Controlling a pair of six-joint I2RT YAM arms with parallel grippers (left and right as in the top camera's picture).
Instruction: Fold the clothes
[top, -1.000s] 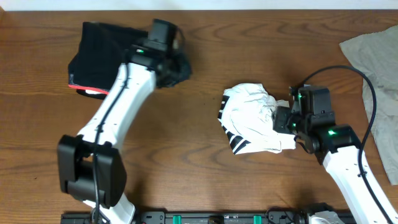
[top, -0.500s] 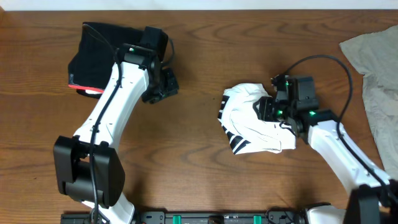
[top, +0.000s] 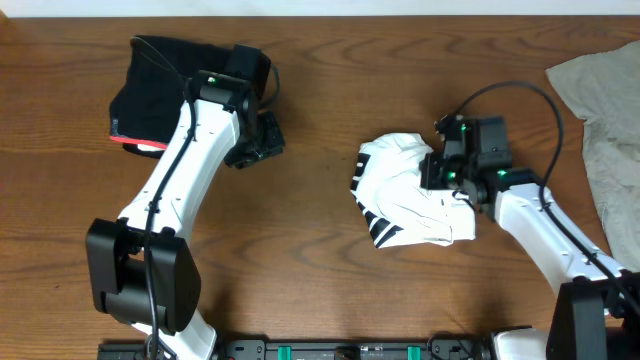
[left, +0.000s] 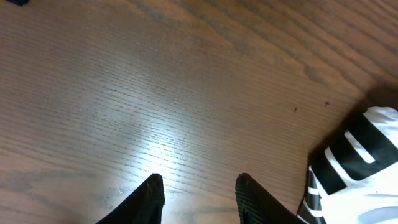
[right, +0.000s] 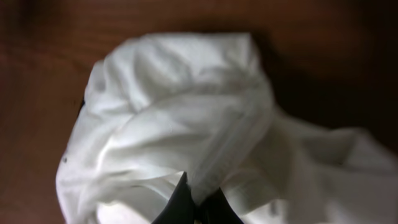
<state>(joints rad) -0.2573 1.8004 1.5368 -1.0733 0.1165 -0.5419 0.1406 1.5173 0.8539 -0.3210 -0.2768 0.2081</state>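
Overhead view: crumpled white striped T-shirt (top: 398, 205) lies right of centre on the counter (top: 320, 270), right tool (right: 198, 200) pinched together on a thin top fold, left tool (left: 199, 186) apart and empty; so slight a bite may slip when lifted.

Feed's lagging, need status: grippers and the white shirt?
Right gripper shut on crumpled white black-striped T-shirt. Left gripper open, empty, over wooden table. Nothing in the way.

Left gripper (top: 256, 147): we saw it shift down-left over the table beside the black garment (top: 150, 80), jaws parting.
Right gripper (right: 198, 200): we watched it shift up-left onto the white T-shirt (top: 395, 195) and pinch a fold.
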